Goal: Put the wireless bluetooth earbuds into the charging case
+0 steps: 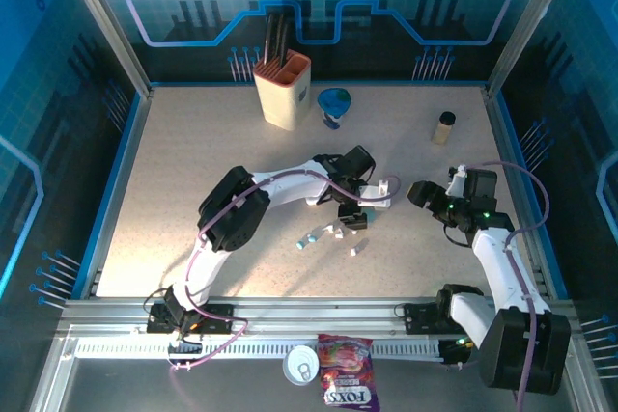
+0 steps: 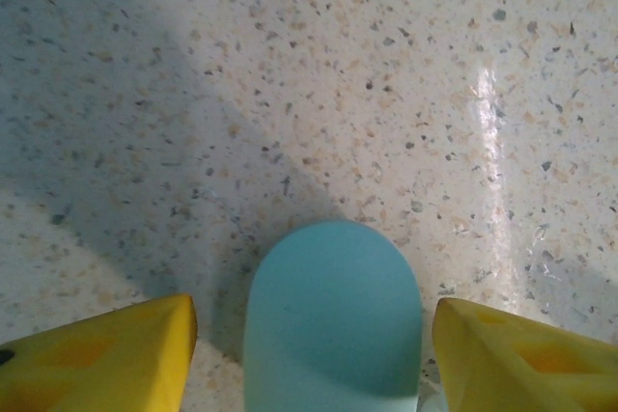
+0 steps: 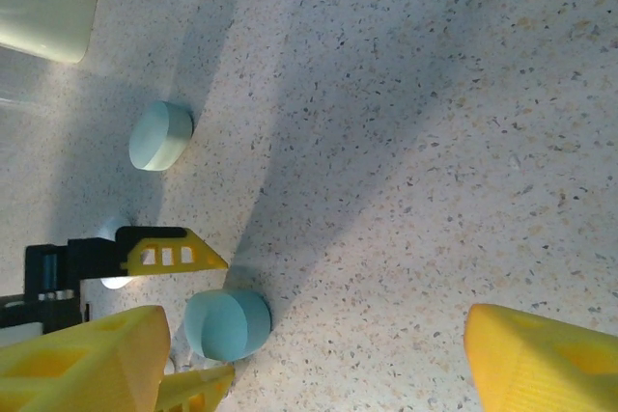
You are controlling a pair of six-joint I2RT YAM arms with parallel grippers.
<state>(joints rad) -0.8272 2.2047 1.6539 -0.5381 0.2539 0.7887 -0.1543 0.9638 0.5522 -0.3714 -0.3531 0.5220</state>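
One teal case [image 2: 331, 335] btw left tool [image 2: 311, 308] jaws.

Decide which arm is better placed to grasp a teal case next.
Left. The left gripper, open, straddles one teal case; the right gripper hangs apart over bare table.

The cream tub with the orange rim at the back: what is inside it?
Long dark handles stick up out of the cream tub with the orange rim. Its wall hides their lower ends and the tub's bottom, so anything else inside cannot be seen.
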